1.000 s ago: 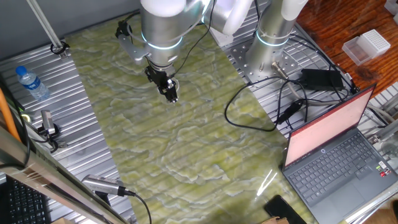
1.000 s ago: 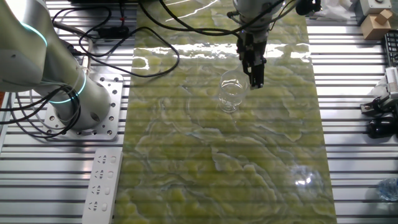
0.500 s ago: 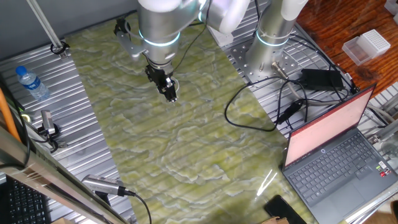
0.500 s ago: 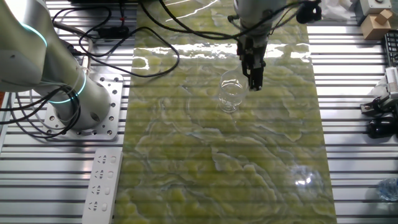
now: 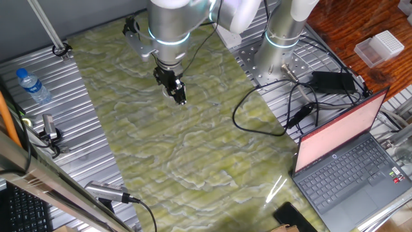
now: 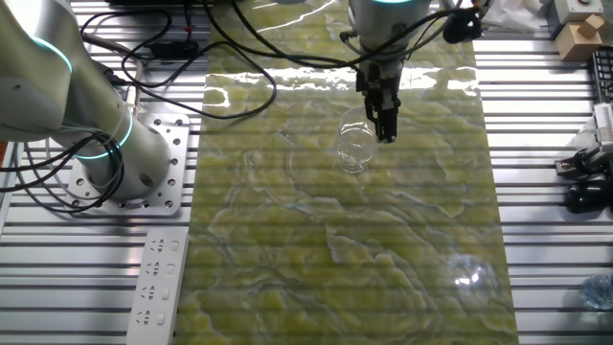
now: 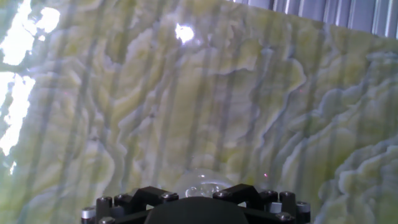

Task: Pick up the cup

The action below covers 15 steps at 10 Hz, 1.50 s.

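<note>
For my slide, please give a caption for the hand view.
End effector poised just above the clear cup on the green mat.

I can read no writing, brand, number or sign in any of my views. The bottle (image 5: 33,85) well off to one side of my gripper (image 5: 180,98) has a label, but it is too small to make out. The laptop (image 5: 351,154) far from my gripper shows only a plain pink screen, and its key legends are too fine to read.
</note>
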Each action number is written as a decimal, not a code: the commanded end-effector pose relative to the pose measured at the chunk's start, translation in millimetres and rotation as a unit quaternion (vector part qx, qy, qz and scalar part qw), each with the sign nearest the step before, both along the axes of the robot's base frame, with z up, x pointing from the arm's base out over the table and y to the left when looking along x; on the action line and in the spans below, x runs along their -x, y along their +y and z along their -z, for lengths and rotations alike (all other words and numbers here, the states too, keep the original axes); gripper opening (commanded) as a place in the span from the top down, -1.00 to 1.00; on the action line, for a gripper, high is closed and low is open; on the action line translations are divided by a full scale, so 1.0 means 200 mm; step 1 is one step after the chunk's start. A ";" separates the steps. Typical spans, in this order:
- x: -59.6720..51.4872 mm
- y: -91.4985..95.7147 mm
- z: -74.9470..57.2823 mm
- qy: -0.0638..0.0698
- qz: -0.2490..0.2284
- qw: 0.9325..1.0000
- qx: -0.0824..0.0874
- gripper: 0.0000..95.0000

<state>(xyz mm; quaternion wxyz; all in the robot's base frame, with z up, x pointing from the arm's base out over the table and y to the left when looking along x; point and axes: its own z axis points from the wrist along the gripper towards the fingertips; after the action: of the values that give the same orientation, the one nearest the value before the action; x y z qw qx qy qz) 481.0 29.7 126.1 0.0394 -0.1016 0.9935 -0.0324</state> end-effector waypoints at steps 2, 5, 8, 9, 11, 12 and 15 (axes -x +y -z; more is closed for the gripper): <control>0.01 -0.04 0.04 -0.007 -0.016 1.000 0.007 -1.00; 0.02 -0.07 0.06 -0.010 -0.030 0.999 0.008 -1.00; 0.03 -0.08 0.08 -0.014 -0.033 0.999 0.000 -1.00; 0.04 -0.07 0.09 -0.014 -0.033 0.999 -0.006 -1.00; 0.05 -0.07 0.10 -0.016 -0.030 0.999 -0.010 -1.00; 0.05 -0.07 0.10 -0.016 -0.030 0.999 -0.010 -1.00; 0.06 -0.07 0.13 -0.020 -0.030 0.999 -0.012 -1.00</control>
<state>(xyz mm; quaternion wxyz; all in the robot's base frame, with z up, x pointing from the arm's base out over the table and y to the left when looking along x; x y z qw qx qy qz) 469.2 16.9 99.7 0.0614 -0.1297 0.9895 -0.0199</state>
